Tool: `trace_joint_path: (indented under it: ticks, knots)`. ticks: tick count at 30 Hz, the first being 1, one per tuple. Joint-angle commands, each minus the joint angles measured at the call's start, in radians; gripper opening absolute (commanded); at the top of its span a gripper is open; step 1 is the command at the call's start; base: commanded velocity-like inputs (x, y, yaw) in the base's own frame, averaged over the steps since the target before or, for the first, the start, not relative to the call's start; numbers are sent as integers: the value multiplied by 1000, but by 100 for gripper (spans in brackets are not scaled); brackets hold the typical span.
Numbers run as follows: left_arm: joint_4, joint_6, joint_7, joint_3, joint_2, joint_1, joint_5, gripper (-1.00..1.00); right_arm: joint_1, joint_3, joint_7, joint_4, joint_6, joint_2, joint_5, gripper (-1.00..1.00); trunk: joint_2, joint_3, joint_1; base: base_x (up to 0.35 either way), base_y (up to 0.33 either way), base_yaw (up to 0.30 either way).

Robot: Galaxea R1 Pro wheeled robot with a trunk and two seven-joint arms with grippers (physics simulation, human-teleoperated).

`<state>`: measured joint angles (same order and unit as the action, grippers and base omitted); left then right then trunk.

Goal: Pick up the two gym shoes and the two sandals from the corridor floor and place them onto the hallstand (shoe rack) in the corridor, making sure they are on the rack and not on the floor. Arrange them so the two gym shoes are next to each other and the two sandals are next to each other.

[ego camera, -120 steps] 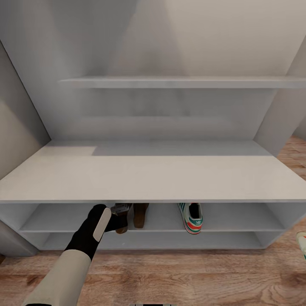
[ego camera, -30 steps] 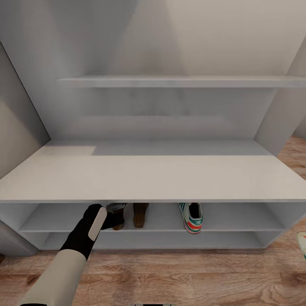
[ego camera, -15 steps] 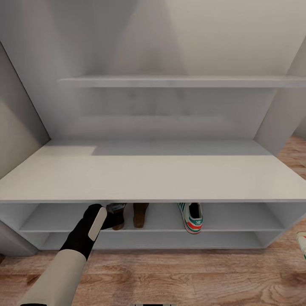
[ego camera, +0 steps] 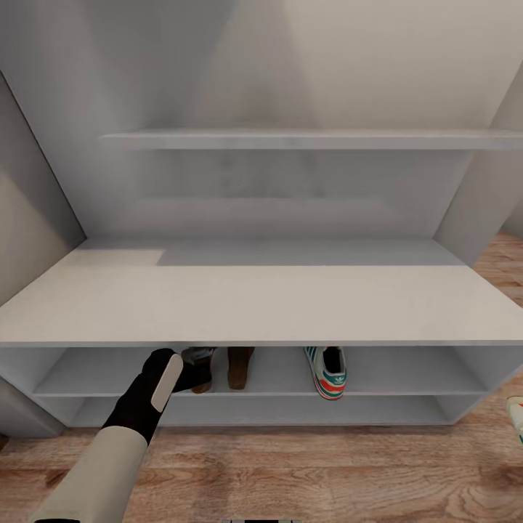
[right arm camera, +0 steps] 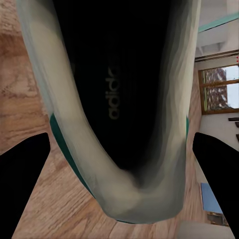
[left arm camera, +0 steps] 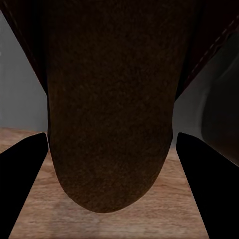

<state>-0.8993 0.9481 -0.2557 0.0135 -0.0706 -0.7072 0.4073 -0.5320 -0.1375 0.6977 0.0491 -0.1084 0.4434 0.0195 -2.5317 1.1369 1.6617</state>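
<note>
The hallstand (ego camera: 240, 305) fills the head view. On its upper open shelf one gym shoe (ego camera: 327, 370) stands heel outward, and a dark brown sandal (ego camera: 240, 365) stands to its left. My left gripper (ego camera: 197, 357) reaches under the bench top, just left of that sandal. It is shut on the other sandal (ego camera: 203, 378) (left arm camera: 112, 99), whose sides touch both fingertips (left arm camera: 30, 164) of the left gripper (left arm camera: 112, 137). The second gym shoe (ego camera: 517, 418) (right arm camera: 109, 99) shows at the far right, low over the corridor floor (ego camera: 305, 472). My right gripper (right arm camera: 121, 134) is shut on it.
A floating shelf (ego camera: 305, 139) hangs above the bench top against the tall back panel. Grey walls close in on the left. The lower open shelf (ego camera: 290, 410) holds nothing. Wood flooring runs along the front and round the right end of the rack.
Since four seconds ago my left arm has drawn back slightly to the left, and the held sandal shifted with it. Nothing has moved over the last second.
</note>
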Motion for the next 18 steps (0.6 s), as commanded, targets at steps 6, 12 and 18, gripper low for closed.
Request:
trace_joint_path:
  ticks: [6,12,18]
  knots:
    - [4,9,-10,2,0,0,-27,-100,-2,-2,3,5,-7,0,2,-100,0,1,0,0,0,0]
    - [4,9,-10,2,0,0,-27,-100,-2,-2,2,5,-7,0,2,-100,0,1,0,0,0,0]
    - [4,9,-10,2,0,0,-27,-100,-2,-2,2,5,-7,0,2,-100,0,1,0,0,0,0]
